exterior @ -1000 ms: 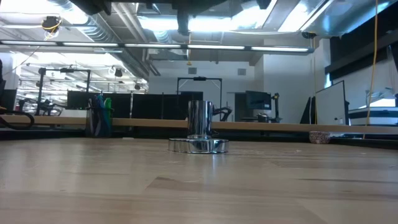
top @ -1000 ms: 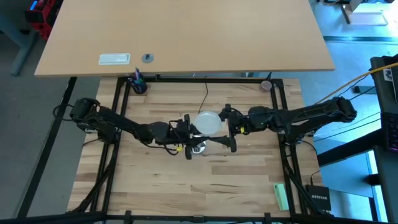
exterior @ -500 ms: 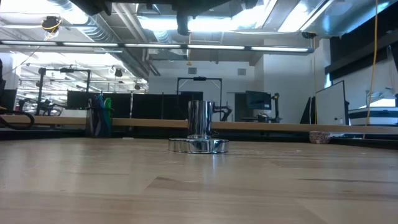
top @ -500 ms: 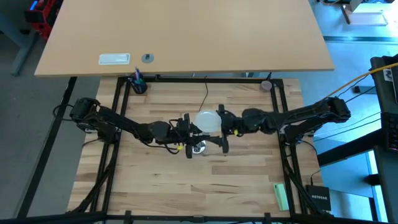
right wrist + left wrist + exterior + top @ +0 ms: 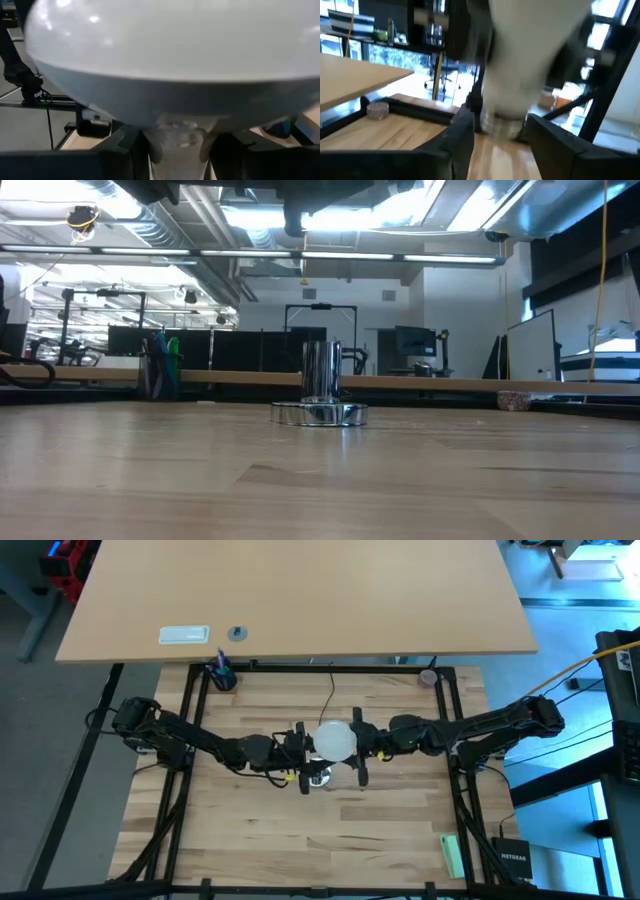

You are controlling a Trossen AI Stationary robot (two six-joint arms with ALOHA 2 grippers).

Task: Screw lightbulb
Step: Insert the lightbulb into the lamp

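Lightbulb (image 5: 336,740), right pincer (image 5: 357,743) gripping neck

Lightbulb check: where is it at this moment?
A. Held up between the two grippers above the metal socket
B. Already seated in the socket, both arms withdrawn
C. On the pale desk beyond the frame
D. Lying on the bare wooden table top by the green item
A: the high view shows the lightbulb between the left gripper and right gripper, over the socket, whose top stands empty in the low view.
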